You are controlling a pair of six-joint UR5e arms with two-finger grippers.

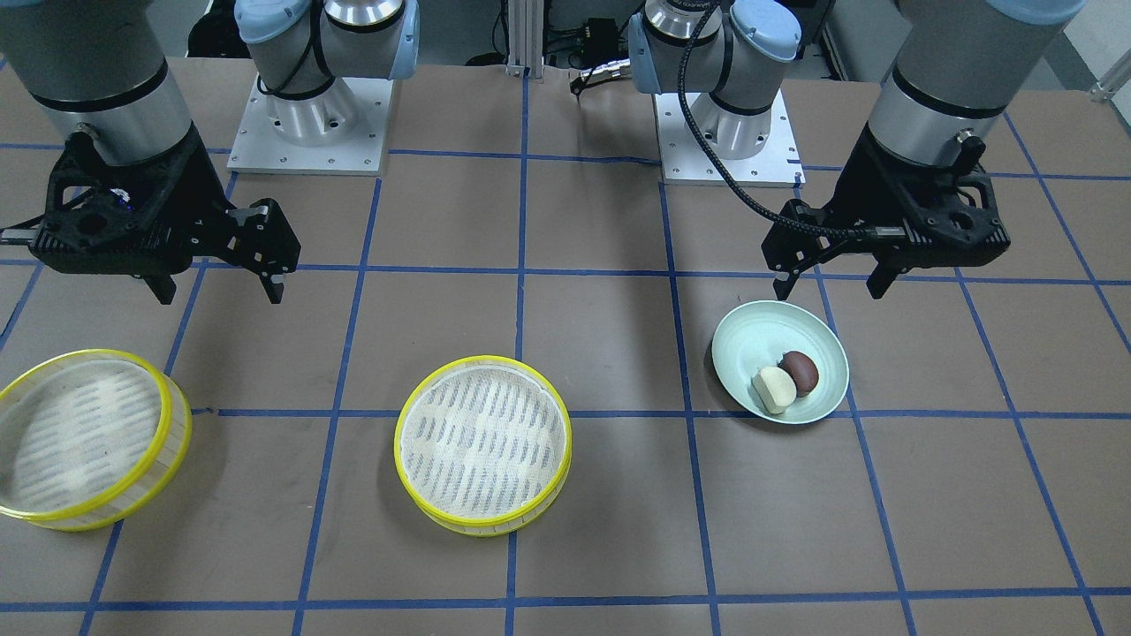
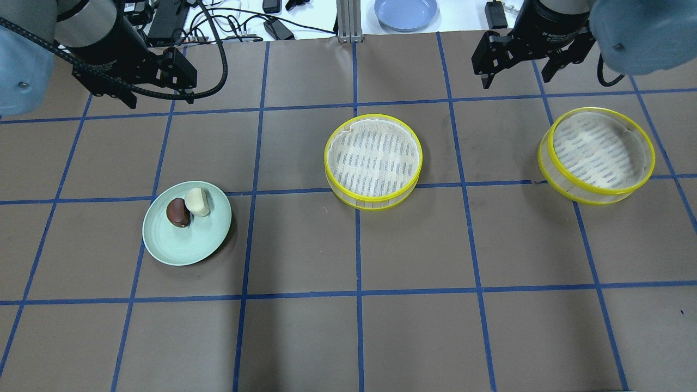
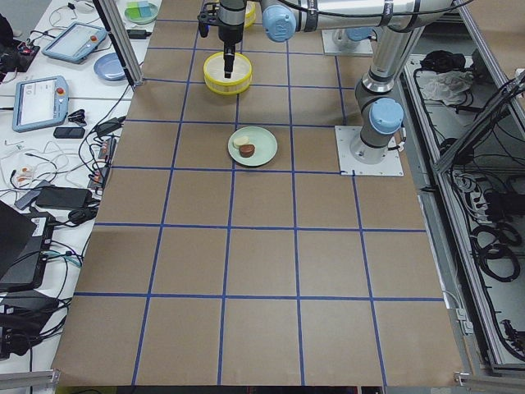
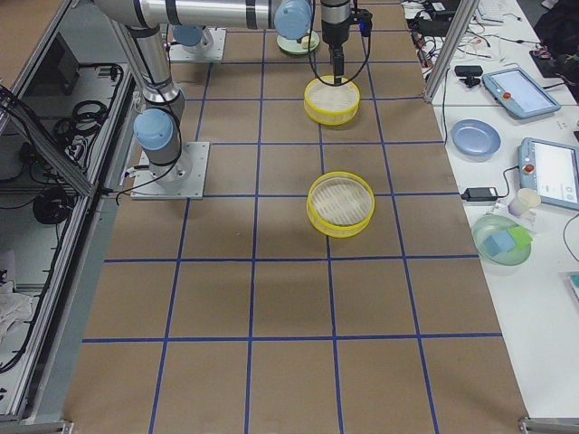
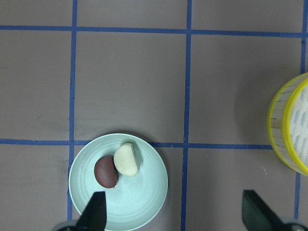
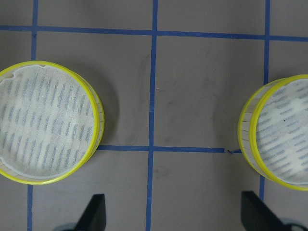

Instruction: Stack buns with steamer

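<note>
The middle steamer tier (image 2: 373,158) sits on the brown worktop (image 2: 348,326), white mesh liner up, with nothing inside it. The second steamer tier (image 2: 596,152) stands well apart from it on the robot's right, also upright and holding nothing.

On the robot's left of the middle tier, about as far off, lies a pale green dish (image 2: 188,245). Both buns rest in it, touching each other. The cream bun (image 2: 197,201) is on the side nearer the middle tier and the dark brown bun (image 2: 178,212) on the side away from it.

The left pincer (image 1: 831,290) hangs high above the worktop on the dish side of the middle tier. Its fingers are spread wide and grasp nothing. In the left wrist view one fingertip overlaps the dish's rim, and the middle tier's edge shows at the far right.

The right pincer (image 1: 219,296) hangs at a similar height over the gap between the middle tier and the second tier. It too is released, with nothing between its fingers.

Blue tape lines (image 2: 356,245) cross the worktop in a grid, and one of them passes under the middle tier.
</note>
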